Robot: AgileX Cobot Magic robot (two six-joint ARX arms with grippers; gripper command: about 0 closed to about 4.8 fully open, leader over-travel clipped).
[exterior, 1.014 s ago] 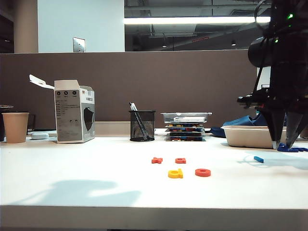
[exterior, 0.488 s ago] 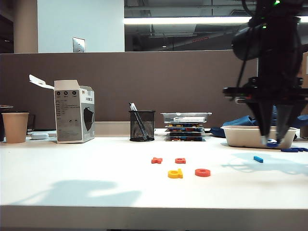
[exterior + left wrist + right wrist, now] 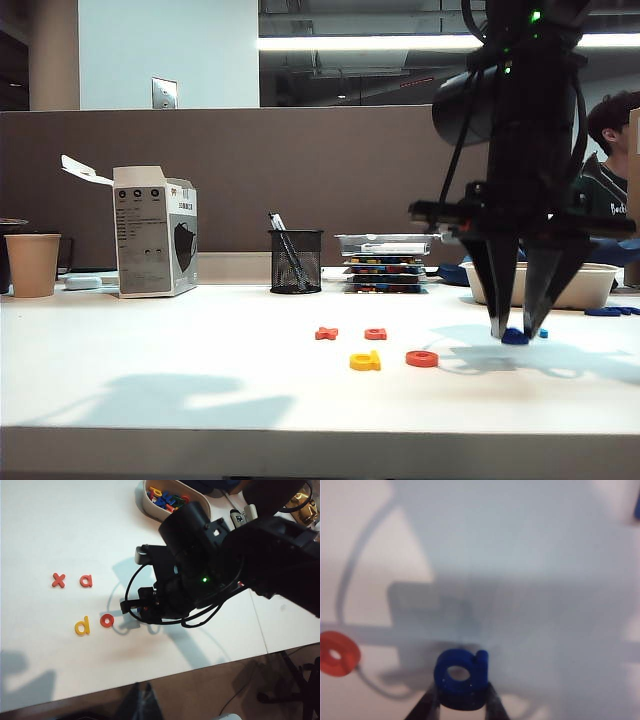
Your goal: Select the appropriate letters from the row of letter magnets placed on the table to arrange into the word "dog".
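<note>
My right gripper [image 3: 518, 333] has the dark blue "g" [image 3: 462, 677] pinched between its two fingers, jaws partly closed with one finger pressed to each side of the letter. In the right wrist view the "g" sits right at my fingertips, its round eye facing the camera and its short stub just beside the eye, on the side away from the orange-red "o" [image 3: 338, 654]. The lower part of the letter is hidden between my fingers, so I cannot tell its long axis.

From the exterior view my fingers point straight down and the "g" [image 3: 515, 337] shows only as a small blue lump at their tips, low over the table [image 3: 200, 400]; I cannot tell whether it touches the surface. That view shows what my wrist camera misses: the "o" [image 3: 421, 358] lies flat off to one side of my jaws, the yellow "d" [image 3: 365, 361] beyond it, and the light blue bar [image 3: 543, 333] just beside my fingertips on the opposite side.

My left gripper appears only at the bottom of the left wrist view. The left wrist view looks down from above, where "d" [image 3: 82, 626] and "o" [image 3: 106, 621] sit side by side.
</note>
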